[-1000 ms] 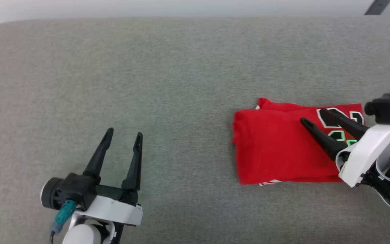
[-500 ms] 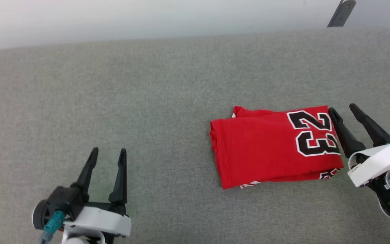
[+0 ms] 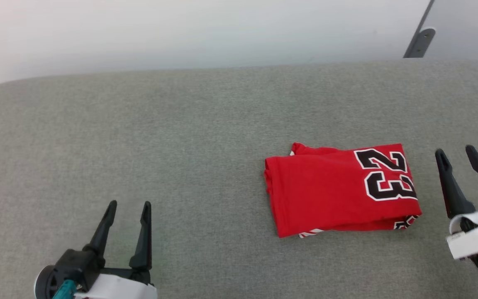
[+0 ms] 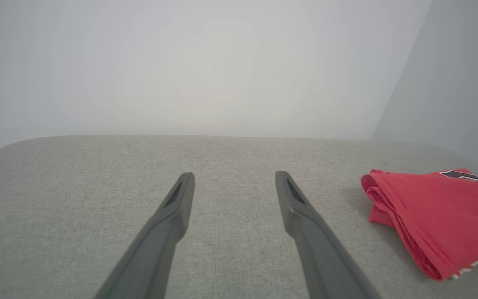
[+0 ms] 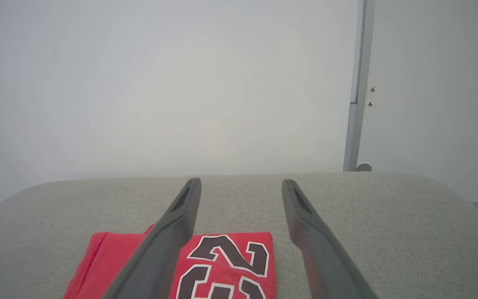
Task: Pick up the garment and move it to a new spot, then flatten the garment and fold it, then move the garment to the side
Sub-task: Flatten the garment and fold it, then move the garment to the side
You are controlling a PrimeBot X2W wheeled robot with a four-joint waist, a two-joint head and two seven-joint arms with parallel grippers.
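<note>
Folded garment (image 3: 330, 191) lies on the grey cushion (image 3: 139, 124) between two empty grippers.
The left gripper (image 3: 130, 204) is over bare grey fabric, its fingers spread wide with nothing between them; the garment lies well off to its right. It is folded into a red rectangle, a black, white-edged "23" facing up, and it lies near the right gripper (image 3: 454, 150), on that gripper's left and clear of its fingers. The right gripper also stands fully apart, gripping nothing, tips pointing toward the pale wall (image 3: 181, 33).
</note>
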